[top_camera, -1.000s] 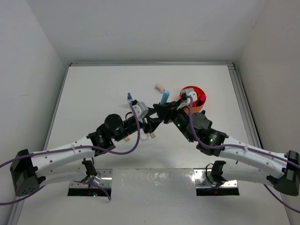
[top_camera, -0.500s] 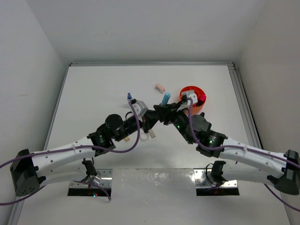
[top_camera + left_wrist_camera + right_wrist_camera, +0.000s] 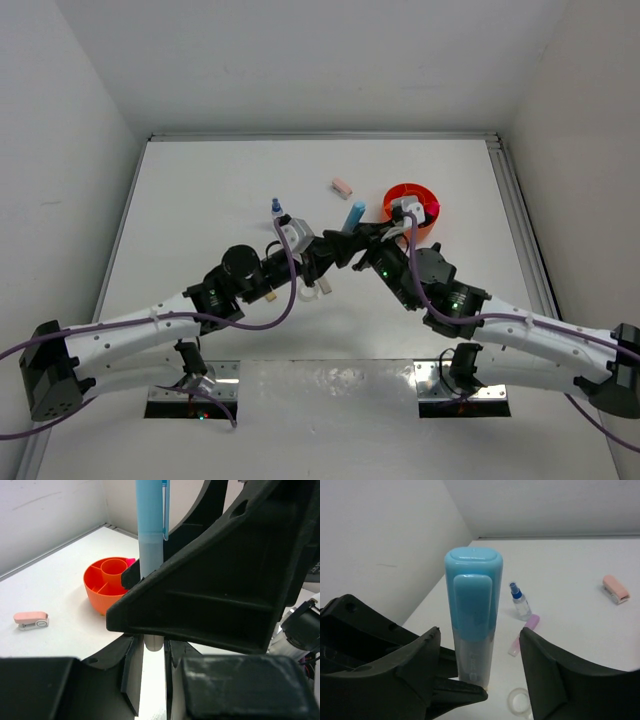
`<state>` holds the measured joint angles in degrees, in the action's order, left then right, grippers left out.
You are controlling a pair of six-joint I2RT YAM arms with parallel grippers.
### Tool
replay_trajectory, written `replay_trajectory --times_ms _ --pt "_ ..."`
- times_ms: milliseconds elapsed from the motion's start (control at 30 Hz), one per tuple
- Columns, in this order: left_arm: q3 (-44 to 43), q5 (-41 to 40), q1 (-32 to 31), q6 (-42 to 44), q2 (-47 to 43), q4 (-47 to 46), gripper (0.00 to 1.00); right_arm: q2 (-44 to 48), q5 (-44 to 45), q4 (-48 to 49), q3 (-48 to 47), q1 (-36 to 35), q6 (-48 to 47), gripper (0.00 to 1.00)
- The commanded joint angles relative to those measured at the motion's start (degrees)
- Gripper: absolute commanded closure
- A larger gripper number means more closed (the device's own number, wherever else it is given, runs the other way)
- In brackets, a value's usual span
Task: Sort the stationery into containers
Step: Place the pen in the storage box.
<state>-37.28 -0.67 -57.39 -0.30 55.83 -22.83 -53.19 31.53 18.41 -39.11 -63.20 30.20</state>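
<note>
The light blue tube (image 3: 353, 213) stands upright, held off the table. My left gripper (image 3: 152, 652) is shut on its pale lower end (image 3: 151, 630). My right gripper (image 3: 479, 632) is open, one finger on each side of the tube (image 3: 472, 610) without touching it. Both grippers meet at mid-table in the top view, left (image 3: 325, 258) and right (image 3: 352, 240). The round orange tub (image 3: 433, 212) with inner dividers sits right of them and also shows in the left wrist view (image 3: 95, 592). Something pink (image 3: 131, 561) lies in it.
A pink stapler lies behind the grippers. A blue-capped bottle (image 3: 520, 601) stands by a pale pink stick (image 3: 524, 632). A clear tape ring (image 3: 520, 701) and a tan block (image 3: 268, 296) lie near the left arm. A metal rail (image 3: 520, 215) runs along the table's right edge.
Both grippers and the tube have stayed in about the same place. The right arm has drawn back a little. The left gripper has closed on the tube.
</note>
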Motion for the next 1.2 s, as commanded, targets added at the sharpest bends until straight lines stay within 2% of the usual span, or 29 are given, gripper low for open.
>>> replay_trajectory --times_ms 0,67,267,433,467,600,733,800,933,1000,1100,1167 --pt "-0.2 -0.3 0.2 -0.5 -1.6 -3.9 1.0 0.3 -3.3 -4.4 -1.0 -0.8 -0.6 0.35" --pt "-0.2 -1.4 0.2 -1.1 -1.7 -3.5 1.0 0.1 -4.3 -5.7 -2.6 -0.8 -1.3 0.26" --pt "0.6 -1.8 0.2 -1.6 -2.0 -3.3 1.0 0.2 -4.2 -10.4 -7.3 -0.8 -2.3 0.17" --pt "1.2 -1.9 0.2 -2.1 -2.6 -2.3 1.0 1.2 -1.0 -13.2 -11.4 -0.8 -2.9 0.18" --pt "1.4 -1.8 0.2 -1.9 -2.7 -2.4 1.0 1.2 -0.3 -13.1 -11.6 -0.8 -3.0 0.2" --pt "1.6 -1.8 0.2 -0.7 -2.4 -2.1 1.0 0.9 3.0 -10.7 -10.5 -0.7 -2.9 0.39" --pt "1.6 -2.1 0.2 0.0 -2.1 -2.0 1.0 -0.6 2.7 -9.7 -10.5 -0.4 -3.7 0.38" --pt "1.6 -1.7 0.2 0.0 -2.1 -2.0 1.0 -1.2 2.3 -8.9 -10.9 -0.4 -4.5 0.41" --pt "1.7 -1.6 0.2 1.7 -2.1 -1.6 1.0 -1.9 2.1 -8.6 -11.1 -0.4 -4.8 0.68" --pt "1.7 -1.8 0.2 2.0 -2.3 -1.8 1.0 -2.0 1.8 -8.8 -11.0 -0.3 -4.5 0.75" --pt "1.8 -2.1 0.2 3.0 -2.2 -2.9 1.0 -1.9 1.1 -8.8 -10.5 -0.3 -4.6 0.97" --pt "1.9 -2.8 0.2 4.2 -2.0 -4.1 1.0 -1.7 0.6 -9.1 -10.2 -0.1 -4.7 1.0"
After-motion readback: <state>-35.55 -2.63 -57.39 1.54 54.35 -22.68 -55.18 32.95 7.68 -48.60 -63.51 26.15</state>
